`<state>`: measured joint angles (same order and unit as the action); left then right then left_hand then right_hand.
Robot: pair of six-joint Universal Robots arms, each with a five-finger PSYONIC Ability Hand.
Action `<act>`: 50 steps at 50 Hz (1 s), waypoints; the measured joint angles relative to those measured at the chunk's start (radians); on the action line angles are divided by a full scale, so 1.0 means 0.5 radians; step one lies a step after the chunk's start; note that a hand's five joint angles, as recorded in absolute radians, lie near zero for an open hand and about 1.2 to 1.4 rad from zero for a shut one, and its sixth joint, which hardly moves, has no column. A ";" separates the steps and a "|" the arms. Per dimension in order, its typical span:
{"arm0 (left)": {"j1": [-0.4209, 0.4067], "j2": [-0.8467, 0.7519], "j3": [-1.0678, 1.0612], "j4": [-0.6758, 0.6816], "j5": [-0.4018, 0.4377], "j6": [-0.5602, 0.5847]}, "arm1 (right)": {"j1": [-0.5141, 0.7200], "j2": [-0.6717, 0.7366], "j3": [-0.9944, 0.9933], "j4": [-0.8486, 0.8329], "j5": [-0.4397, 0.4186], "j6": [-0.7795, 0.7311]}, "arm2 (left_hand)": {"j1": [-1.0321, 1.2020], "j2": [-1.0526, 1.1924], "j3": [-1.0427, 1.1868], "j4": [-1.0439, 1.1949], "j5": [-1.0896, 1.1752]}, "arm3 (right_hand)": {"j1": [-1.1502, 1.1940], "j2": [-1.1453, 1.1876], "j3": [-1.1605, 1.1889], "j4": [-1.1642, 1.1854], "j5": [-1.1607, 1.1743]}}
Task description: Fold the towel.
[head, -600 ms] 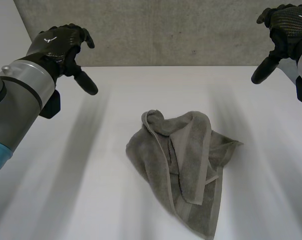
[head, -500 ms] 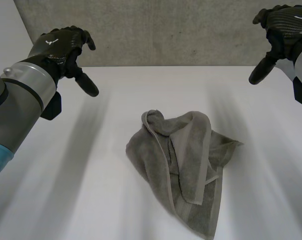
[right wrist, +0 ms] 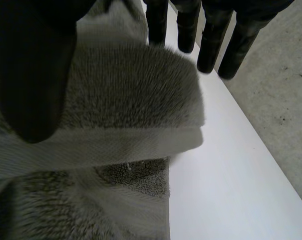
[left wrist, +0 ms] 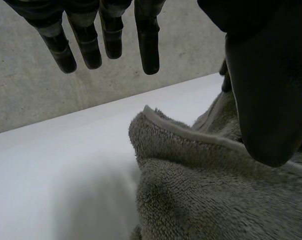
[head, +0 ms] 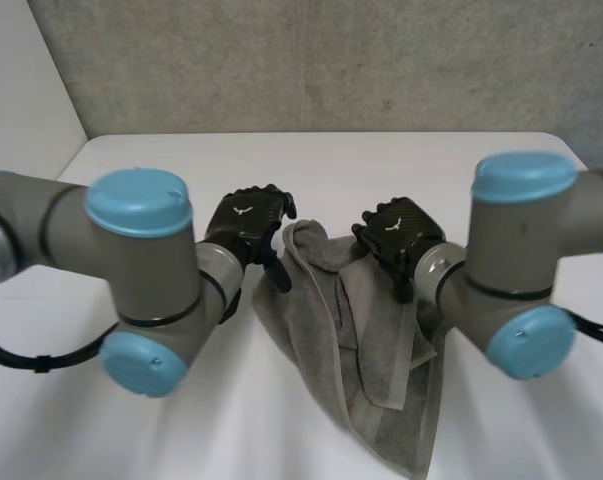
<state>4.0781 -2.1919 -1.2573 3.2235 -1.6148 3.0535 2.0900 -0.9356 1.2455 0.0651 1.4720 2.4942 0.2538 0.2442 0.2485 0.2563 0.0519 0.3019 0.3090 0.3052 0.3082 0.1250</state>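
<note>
A crumpled grey towel [head: 381, 340] lies in a heap on the white table [head: 101, 430]. My left hand [head: 249, 222] hovers low at the towel's far left corner, fingers straight and thumb spread apart. In the left wrist view the left hand [left wrist: 266, 90] is open above the towel [left wrist: 201, 195], whose hemmed edge lies under the palm. My right hand [head: 401, 232] is over the towel's far right part. In the right wrist view the right hand [right wrist: 35, 65] is open, with a thick fold of the towel [right wrist: 120, 100] between thumb and fingers, not pinched.
A grey concrete wall [head: 331, 60] rises just behind the table's far edge. Both arms reach inward low over the table, their elbows [head: 141, 290] [head: 526, 270] at either side of the towel. Bare white table surface lies left and right of the towel.
Both hands have come down from high at the far left and far right to the towel's far edge. The towel has not moved.
</note>
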 measured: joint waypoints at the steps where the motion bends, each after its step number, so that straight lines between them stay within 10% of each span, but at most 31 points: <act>1: -0.006 -0.049 0.032 0.025 -0.016 -0.009 | 0.004 0.044 0.001 -0.069 0.015 0.000 | 0.000 0.000 0.000 0.000 0.000 | 0.250 0.246 0.245 0.211 0.245; 9: -0.031 -0.316 0.282 0.081 -0.151 -0.063 | -0.002 0.154 0.025 -0.324 0.106 0.009 | 0.000 0.000 0.000 0.000 0.000 | 2.008 1.948 1.957 2.015 2.002; 31: -0.170 -0.347 0.447 -0.093 -0.148 -0.493 | -0.388 -0.633 0.965 -0.317 -0.137 -0.488 | 0.000 0.000 0.000 0.000 0.000 | 2.008 1.948 1.976 2.041 2.014; 40: -0.269 -0.190 0.186 -0.215 -0.027 -0.584 | -0.612 -0.783 1.076 -0.306 -0.140 -1.039 | 0.000 0.000 0.000 0.000 0.000 | 0.018 -0.039 0.000 -0.001 -0.035; 50: -0.372 -0.087 -0.013 -0.167 -0.150 -0.597 | -0.622 -0.936 0.852 -0.317 -0.138 -0.438 | 0.000 0.000 0.000 0.000 0.000 | -0.149 -0.148 -0.130 -0.113 -0.142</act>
<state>3.8922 -2.2352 -1.2639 3.1399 -1.6897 2.7551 1.7792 -1.4038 1.6715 -0.0933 1.4031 2.2755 0.2538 0.2442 0.2485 0.2562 0.0519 0.2275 0.2351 0.2401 0.2515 0.0542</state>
